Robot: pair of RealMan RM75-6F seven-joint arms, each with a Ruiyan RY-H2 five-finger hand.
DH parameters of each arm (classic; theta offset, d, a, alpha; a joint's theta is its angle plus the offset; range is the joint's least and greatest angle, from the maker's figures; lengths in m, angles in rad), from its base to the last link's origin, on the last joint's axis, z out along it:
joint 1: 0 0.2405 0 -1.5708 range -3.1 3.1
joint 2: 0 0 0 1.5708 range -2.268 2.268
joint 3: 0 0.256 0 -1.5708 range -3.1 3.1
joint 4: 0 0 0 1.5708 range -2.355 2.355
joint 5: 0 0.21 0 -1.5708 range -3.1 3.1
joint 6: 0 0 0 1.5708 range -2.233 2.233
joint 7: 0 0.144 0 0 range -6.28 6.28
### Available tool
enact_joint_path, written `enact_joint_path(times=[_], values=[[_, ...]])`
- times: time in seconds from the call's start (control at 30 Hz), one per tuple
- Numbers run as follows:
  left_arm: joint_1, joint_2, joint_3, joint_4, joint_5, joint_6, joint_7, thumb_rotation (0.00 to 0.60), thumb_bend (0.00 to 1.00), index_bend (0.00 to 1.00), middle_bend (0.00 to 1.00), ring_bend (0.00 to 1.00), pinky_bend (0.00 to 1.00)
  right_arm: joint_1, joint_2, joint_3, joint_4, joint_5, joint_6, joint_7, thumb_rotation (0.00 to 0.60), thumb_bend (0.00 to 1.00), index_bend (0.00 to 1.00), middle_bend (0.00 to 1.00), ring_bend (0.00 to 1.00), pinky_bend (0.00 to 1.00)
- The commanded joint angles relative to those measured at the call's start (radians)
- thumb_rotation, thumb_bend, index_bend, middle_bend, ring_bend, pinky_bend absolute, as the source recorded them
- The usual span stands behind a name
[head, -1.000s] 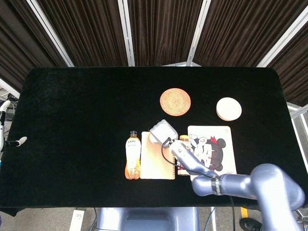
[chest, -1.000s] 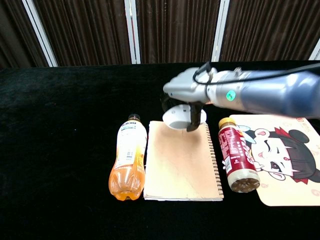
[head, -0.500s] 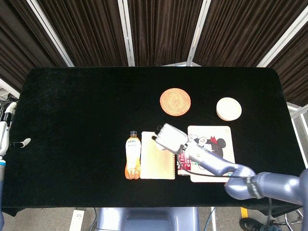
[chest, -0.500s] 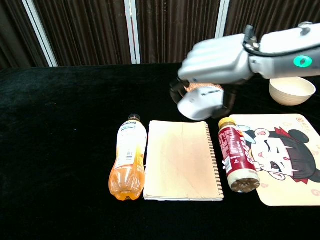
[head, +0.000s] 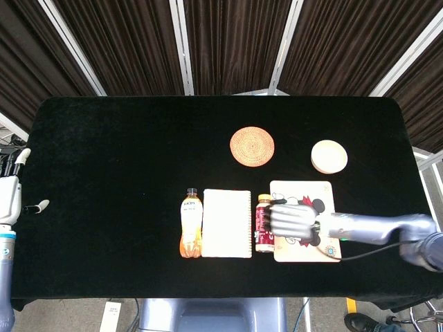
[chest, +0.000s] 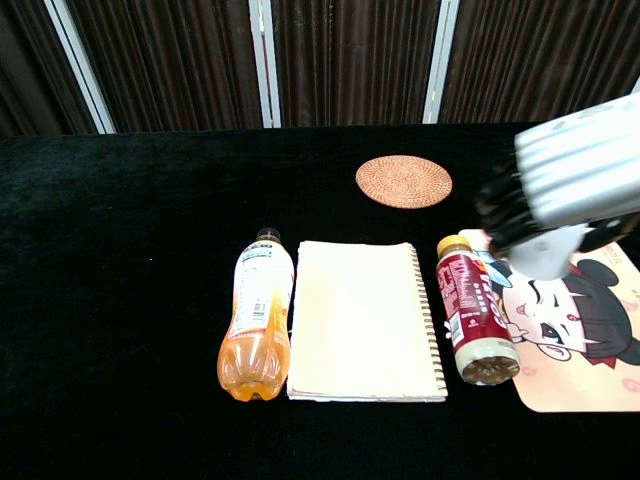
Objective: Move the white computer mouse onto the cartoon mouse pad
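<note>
My right hand [head: 293, 220] hovers over the left part of the cartoon mouse pad [head: 303, 188], palm down. In the chest view the same right hand [chest: 572, 182] grips the white computer mouse [chest: 548, 253] from above, its dark fingers [chest: 503, 203] curled around it. The mouse hangs a little above the pad [chest: 585, 375], over the cartoon's face; in the head view the hand hides it. My left hand [head: 10, 198] is off the table's far left edge, holding nothing, fingers apart.
A red-labelled bottle [chest: 474, 312] lies against the pad's left edge. Left of it lie a beige notebook [chest: 365, 320] and an orange drink bottle [chest: 255, 318]. A woven coaster [head: 252, 146] and a white bowl [head: 329, 156] sit further back.
My right hand has carried the mouse off the notebook's top corner, rightward past the red bottle, to above the mouse pad. The notebook now lies fully uncovered. The left hand has barely shifted.
</note>
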Motion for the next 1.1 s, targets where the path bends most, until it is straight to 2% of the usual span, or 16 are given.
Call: enact_joint_path(times=[0.03,0.13,0.33,0.53,0.73,1.1], values=[[-0.002,-0.008,0.0,0.004,0.0,0.004,0.01,0.6,0.05,0.0,0.0,0.0,0.0,-0.045,-0.017,-0.075,0.165,-0.08,0.13,0.11,0.6,0.6,0.47,0.49,0.33,0.56],[-0.003,-0.015,-0.001,0.009,0.0,0.007,0.021,0.6,0.05,0.0,0.0,0.0,0.0,-0.094,-0.044,-0.099,0.278,-0.086,0.177,0.149,0.6,0.6,0.47,0.49,0.33,0.56],[-0.007,-0.029,0.0,0.01,0.002,0.011,0.044,0.6,0.05,0.0,0.0,0.0,0.0,-0.178,-0.143,-0.112,0.512,-0.079,0.257,0.207,0.6,0.59,0.47,0.49,0.33,0.53],[-0.012,-0.044,0.001,0.008,0.007,0.015,0.066,0.6,0.05,0.0,0.0,0.0,0.0,-0.229,-0.23,-0.115,0.681,-0.057,0.302,0.268,0.6,0.58,0.47,0.49,0.33,0.51],[-0.019,-0.055,0.002,0.014,0.005,0.006,0.08,0.6,0.05,0.0,0.0,0.0,0.0,-0.241,-0.294,-0.124,0.752,-0.049,0.323,0.295,0.6,0.56,0.47,0.49,0.33,0.5],[-0.02,-0.054,0.001,0.018,0.005,-0.005,0.075,0.6,0.05,0.0,0.0,0.0,0.0,-0.221,-0.338,-0.13,0.784,-0.034,0.313,0.299,0.6,0.52,0.47,0.49,0.33,0.48]])
